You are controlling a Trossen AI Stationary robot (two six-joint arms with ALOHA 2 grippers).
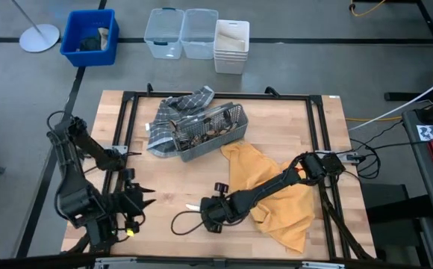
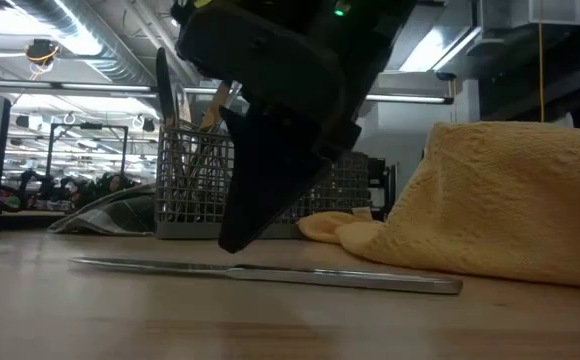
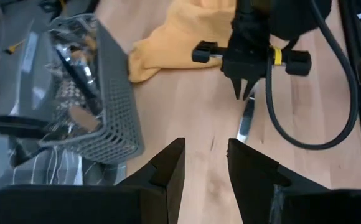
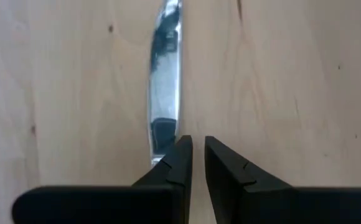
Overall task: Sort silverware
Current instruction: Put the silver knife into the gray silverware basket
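Knife (image 2: 270, 274) lies flat on wood surface (image 1: 276, 127), near front edge, w/ right end effector (image 4: 198, 152) just above its middle, fingers narrow, only a slit apart, gripping nothing. Yellow cloth (image 1: 272, 187) beside it; mesh caddy (image 1: 205, 134) w/ more silverware (image 3: 75, 68) farther back. Left end effector (image 3: 205, 158) moves at front-left, fingers partly apart, empty.

Our right arm: stretched across, hand (image 1: 199, 207) low, fingers (image 4: 174, 163) nearly together, holding nothing. Our left arm: folded at its side, hand (image 1: 148, 199) parted, empty.
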